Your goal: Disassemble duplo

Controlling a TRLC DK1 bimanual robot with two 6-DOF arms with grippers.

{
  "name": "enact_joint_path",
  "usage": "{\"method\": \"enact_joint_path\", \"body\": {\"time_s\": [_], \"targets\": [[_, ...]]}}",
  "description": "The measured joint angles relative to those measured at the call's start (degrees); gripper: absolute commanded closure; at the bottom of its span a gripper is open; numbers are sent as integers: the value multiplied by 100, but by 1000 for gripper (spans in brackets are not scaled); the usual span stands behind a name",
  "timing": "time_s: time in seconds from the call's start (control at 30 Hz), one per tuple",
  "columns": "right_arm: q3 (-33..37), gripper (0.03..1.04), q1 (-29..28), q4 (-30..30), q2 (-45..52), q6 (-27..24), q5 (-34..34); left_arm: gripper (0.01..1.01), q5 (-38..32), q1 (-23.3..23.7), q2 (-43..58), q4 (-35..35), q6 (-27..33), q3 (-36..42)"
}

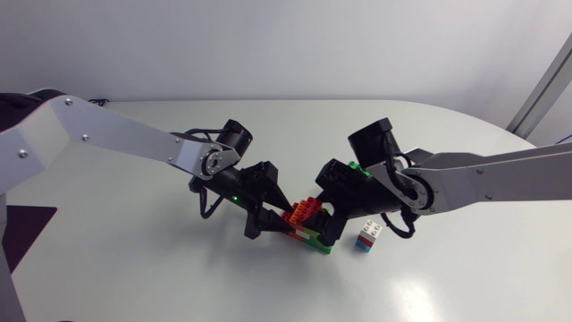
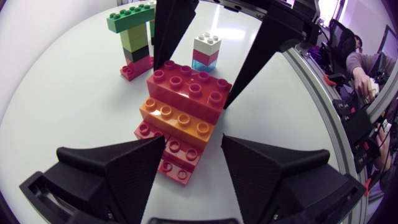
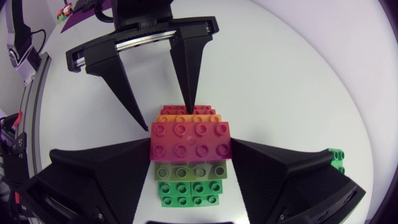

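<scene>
Left arm (image 1: 116, 139) comes in from its side and angles down to the middle of the worktop (image 1: 134, 277). Right arm (image 1: 500, 174) does the same from the opposite side, so the two claws meet tip to tip over one build. Left claw (image 2: 193, 140): parted, its fingers (image 2: 118, 168) low on either side of the lower red bricks (image 2: 180, 160) at the end of the stepped duplo stack (image 1: 304, 225). A strip of worktop shows between one finger and the brick, so no grip. Right claw (image 3: 191, 143): closed onto the top red brick (image 2: 189, 87), one finger against each short end, clearest from the right wrist. Count: two arms, two claws, three duplo builds. Build one, the stepped stack, sits between the claws. From the right wrist it reads green base brick (image 3: 189, 194), olive brick (image 3: 189, 171), top red brick, then orange brick (image 2: 180, 118) stepping down to red on the left claw's side. Build two: small tower (image 1: 366, 237) of three bricks, white over red over blue, upright just beside the right claw and apart from the stack. Build three: green-topped tower (image 2: 132, 37), a green brick across a column of yellow-green, black and red, standing farther off past the right claw's fingers; mostly hidden under the right arm in the head view.
</scene>
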Motion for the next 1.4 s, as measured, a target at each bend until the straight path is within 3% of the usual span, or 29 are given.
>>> {"method": "enact_joint_path", "body": {"time_s": [0.37, 0.73, 1.23, 1.4], "targets": [[48, 782, 219, -238, -103, 92, 225, 374, 0, -87, -11, -83, 0, 2], [435, 782, 55, -892, -129, 326, -205, 374, -2, -146, -61, -125, 7, 2], [455, 782, -138, -922, -164, 520, -483, 372, 7, -146, -87, -37, 83, -2], [227, 782, 118, -610, -413, 496, 42, 372, -26, -125, -190, -13, 83, -2]]}}
